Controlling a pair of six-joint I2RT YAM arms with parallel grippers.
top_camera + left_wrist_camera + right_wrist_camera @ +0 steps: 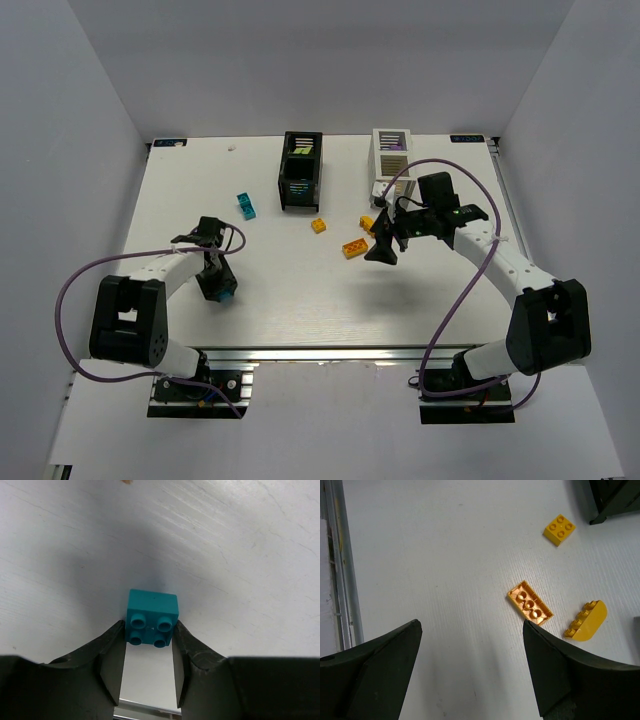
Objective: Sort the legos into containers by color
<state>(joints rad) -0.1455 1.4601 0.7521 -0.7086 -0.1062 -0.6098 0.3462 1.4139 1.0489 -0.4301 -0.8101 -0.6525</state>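
My left gripper (216, 284) is low over the table at the left, shut on a cyan lego (228, 297). In the left wrist view the lego (152, 611) sits studs toward the camera between the two fingertips of the gripper (149, 632). A second cyan lego (246, 206) lies near the black container (300, 172). The white container (392, 152) stands to its right. My right gripper (382, 250) is open and empty above the table (472, 626). An upturned orange lego (530, 603), a curved yellow one (587, 621) and a square yellow one (559, 529) lie ahead of it.
The black container holds lime and cyan pieces; the white one shows purple inside. The orange legos (353, 248) lie between the containers and my right gripper. A metal rail (340, 570) marks the table's edge. White walls enclose the table.
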